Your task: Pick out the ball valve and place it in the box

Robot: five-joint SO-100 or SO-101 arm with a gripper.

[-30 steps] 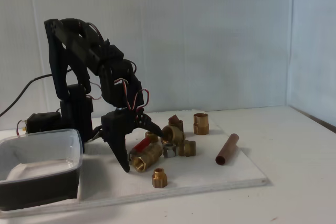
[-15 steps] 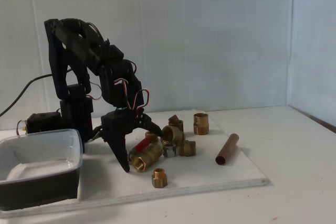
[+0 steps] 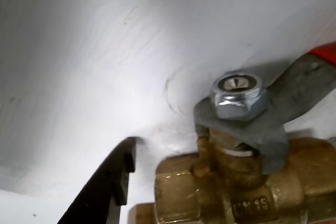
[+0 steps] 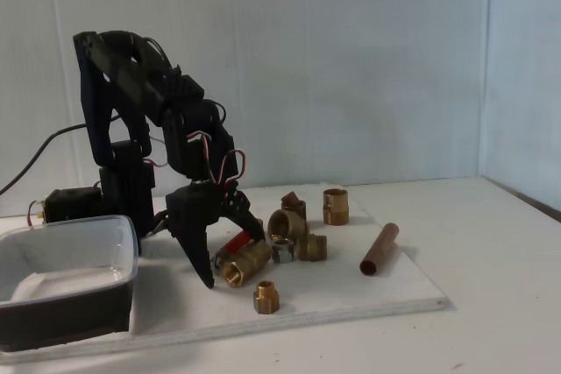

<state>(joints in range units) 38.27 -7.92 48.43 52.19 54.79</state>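
The ball valve (image 4: 246, 261), a brass body with a red lever handle, lies on the white board just left of the heap of fittings. My gripper (image 4: 233, 260) is down over it, open, one black finger on each side. In the wrist view the ball valve (image 3: 236, 192) is very close, with its steel nut and grey lever on top. One black finger (image 3: 102, 192) stands just left of the brass body with a narrow gap. The box (image 4: 70, 313), a clear tub with a dark lower part, sits at the left edge of the fixed view, beside the arm's base.
Small brass fittings (image 4: 298, 238) are piled right of the valve. One fitting (image 4: 336, 206) stands behind and another (image 4: 266, 297) in front. A copper pipe (image 4: 379, 249) lies further right. Everything rests on a white board (image 4: 368, 295). White walls stand behind and to the right.
The far finger has swung in closer to the valve, so the jaws stand narrower. The valve and the fittings have not moved.
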